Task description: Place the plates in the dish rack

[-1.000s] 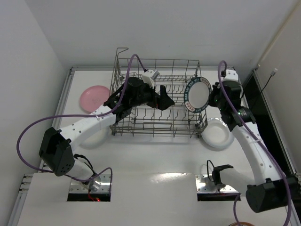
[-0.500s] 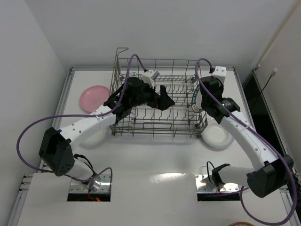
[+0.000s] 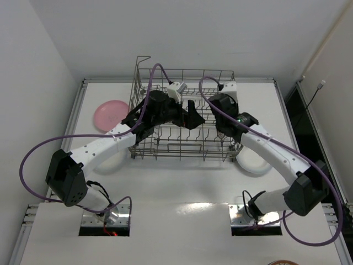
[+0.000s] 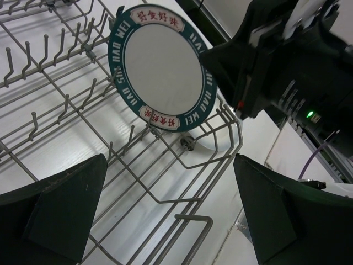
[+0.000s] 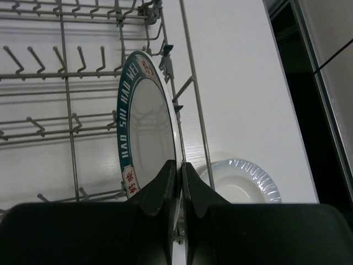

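Teal-and-red-rimmed round white plate (image 5: 144, 132) stands on edge, its rim pinched in the closed right claw (image 5: 177, 168), just ahead of its fingers over the grey wire dish rack's (image 5: 66, 96) end, seemingly so upright tines (image 5: 81, 59) can hold it, while the left claw (image 4: 174, 218) gapes empty, facing it.

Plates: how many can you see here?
3. A pink plate lies on the table left of the dish rack. A teal-rimmed plate is upright inside its right end, held by the right pincer. A white plate lies just right. Others may be hidden.
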Tool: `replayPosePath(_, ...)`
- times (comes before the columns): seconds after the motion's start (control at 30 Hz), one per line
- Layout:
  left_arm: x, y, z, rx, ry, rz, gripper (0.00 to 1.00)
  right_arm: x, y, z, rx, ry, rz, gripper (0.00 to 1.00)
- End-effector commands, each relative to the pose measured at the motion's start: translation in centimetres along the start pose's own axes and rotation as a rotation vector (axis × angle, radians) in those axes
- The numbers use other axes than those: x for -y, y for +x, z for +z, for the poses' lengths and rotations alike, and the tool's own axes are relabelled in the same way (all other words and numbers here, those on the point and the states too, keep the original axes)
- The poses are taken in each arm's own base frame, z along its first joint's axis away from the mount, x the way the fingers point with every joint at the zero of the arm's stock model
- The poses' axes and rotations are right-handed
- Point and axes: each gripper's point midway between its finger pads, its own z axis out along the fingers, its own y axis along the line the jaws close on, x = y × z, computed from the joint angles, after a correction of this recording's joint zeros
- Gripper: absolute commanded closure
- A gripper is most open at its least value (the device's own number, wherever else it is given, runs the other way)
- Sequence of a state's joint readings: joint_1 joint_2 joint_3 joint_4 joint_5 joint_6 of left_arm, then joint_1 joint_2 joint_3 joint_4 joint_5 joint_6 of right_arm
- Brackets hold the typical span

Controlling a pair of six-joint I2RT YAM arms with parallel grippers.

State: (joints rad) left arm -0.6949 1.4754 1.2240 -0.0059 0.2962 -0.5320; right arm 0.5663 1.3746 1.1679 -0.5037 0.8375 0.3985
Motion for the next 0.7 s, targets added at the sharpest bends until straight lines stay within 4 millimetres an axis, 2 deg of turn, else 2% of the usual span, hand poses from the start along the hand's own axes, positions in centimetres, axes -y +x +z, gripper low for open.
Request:
replayPosePath(0.0,1.9,-2.9,-0.6,0.079,0.055,0.028,0.0,-0.7,-1.1,-0.5,0.049,0.025,-0.004,1.0)
replayPosePath(0.1,1.9,-2.9,-0.6,0.079,0.055,0.028,0.0,-1.0,0.1,-0.4,0.029,0.057,-0.049,0.99)
replayPosePath(0.23,1.9,-2.9,-0.6,0.079,0.055,0.028,0.0,-0.8,1.4,-0.6,0.011,0.064,-0.054,0.91)
replayPosePath(0.27,1.7,-2.6,-0.3,0.071,0.051,0.025,0.0,-0.5,0.9,-1.0,0.026,0.06,-0.035,0.88)
replayPosePath(0.3,1.7,-2.6,-0.3,0.071,0.051,0.025,0.0,-0.3,1.3,-0.9,0.022,0.072,-0.035,0.83)
replayPosePath(0.33,1.7,-2.6,-0.3,0.071,0.051,0.025,0.0,-0.1,1.0,-1.2,0.03,0.069,-0.025,0.67)
replayPosePath(0.43,1.7,-2.6,-0.3,0.071,0.051,0.025,0.0,1.0,1.3,-1.5,0.024,0.115,-0.019,0.37)
replayPosePath(0.57,1.6,-2.7,-0.3,0.075,0.043,0.025,0.0,3.0,-0.4,-2.7,0.039,0.182,0.0,0.31)
replayPosePath(0.6,1.5,-2.7,-0.3,0.075,0.043,0.034,0.0,3.9,-1.3,-3.1,0.043,0.191,0.029,0.31)
replayPosePath(0.67,1.3,-2.5,-0.3,0.071,0.031,0.031,0.0,6.2,-1.1,-4.1,0.022,0.242,0.061,0.25)
